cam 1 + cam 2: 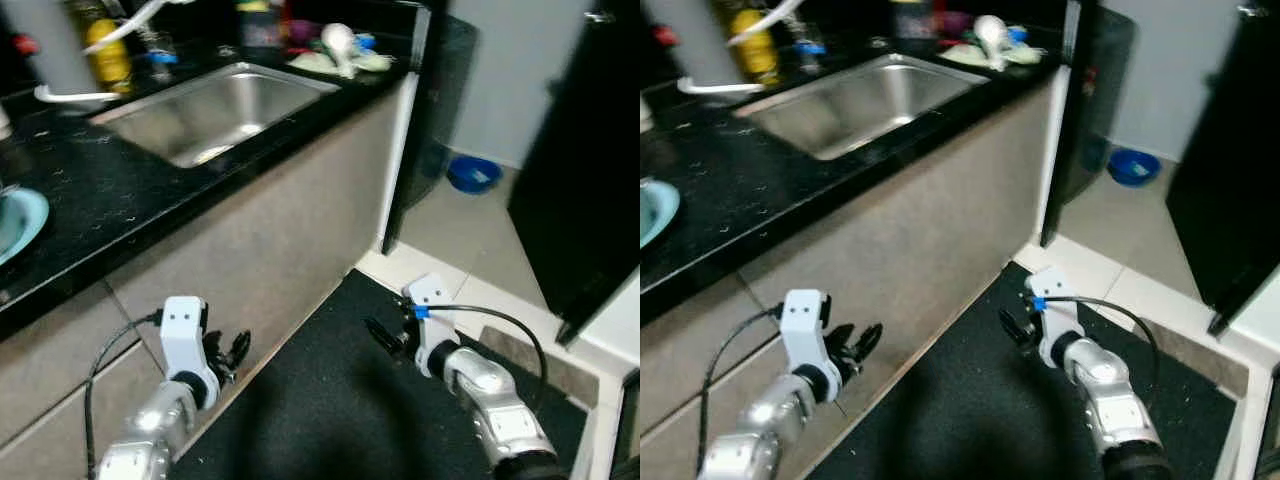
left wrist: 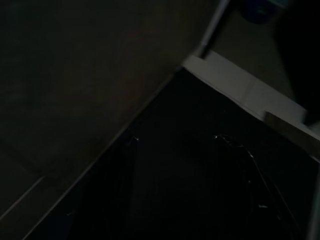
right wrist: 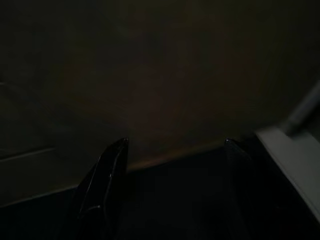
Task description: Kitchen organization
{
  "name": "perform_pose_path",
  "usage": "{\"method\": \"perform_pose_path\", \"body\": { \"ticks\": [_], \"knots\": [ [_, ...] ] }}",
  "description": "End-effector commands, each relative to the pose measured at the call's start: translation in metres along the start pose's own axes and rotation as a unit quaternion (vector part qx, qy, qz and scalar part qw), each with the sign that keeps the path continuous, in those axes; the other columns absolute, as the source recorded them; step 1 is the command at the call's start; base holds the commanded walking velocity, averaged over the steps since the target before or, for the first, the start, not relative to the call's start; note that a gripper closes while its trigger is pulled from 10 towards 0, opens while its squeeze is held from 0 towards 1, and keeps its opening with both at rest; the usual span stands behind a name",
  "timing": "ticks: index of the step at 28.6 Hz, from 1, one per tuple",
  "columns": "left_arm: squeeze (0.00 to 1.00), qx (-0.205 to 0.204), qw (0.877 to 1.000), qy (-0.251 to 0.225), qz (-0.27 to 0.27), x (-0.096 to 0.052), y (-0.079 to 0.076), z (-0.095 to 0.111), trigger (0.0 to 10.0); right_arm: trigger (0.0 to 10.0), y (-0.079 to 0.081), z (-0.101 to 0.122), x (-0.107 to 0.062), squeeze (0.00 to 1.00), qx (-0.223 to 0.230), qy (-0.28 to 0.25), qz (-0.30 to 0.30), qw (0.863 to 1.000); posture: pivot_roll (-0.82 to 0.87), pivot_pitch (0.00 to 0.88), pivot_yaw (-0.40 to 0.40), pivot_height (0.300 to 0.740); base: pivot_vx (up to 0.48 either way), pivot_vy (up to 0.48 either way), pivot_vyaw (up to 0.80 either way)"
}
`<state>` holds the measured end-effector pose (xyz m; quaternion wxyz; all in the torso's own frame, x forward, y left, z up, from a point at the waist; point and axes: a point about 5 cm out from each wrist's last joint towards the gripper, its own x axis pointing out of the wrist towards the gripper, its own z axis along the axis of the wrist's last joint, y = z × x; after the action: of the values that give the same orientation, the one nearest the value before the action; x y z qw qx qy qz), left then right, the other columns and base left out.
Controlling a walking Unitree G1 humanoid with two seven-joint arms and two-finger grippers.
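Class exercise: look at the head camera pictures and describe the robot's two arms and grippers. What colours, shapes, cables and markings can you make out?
Both arms are silver, rounded metal segments. Each wrist carries a white boxy block with dark round spots. The left gripper and right gripper each have long, thin black fingers. A black cable loops from each white block back along its arm. The right arm's block also has a small blue tag where the cable joins.

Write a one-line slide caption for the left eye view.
Both arms hang low beside a black counter with a steel sink, above a dark floor mat.
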<state>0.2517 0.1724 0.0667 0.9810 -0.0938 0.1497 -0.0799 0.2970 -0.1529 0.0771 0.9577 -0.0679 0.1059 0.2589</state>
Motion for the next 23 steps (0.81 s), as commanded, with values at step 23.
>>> {"method": "perform_pose_path", "body": {
  "ticks": [23],
  "knots": [
    [0.0,0.052,0.999,0.002,0.014,-0.001,0.0056,-0.0037,10.0,10.0,0.0065,0.0008,0.0045,0.0,0.003,-0.005,0.004,1.0,-0.01,0.0,0.002,0.74,0.0,0.0,0.78]
  ]
}}
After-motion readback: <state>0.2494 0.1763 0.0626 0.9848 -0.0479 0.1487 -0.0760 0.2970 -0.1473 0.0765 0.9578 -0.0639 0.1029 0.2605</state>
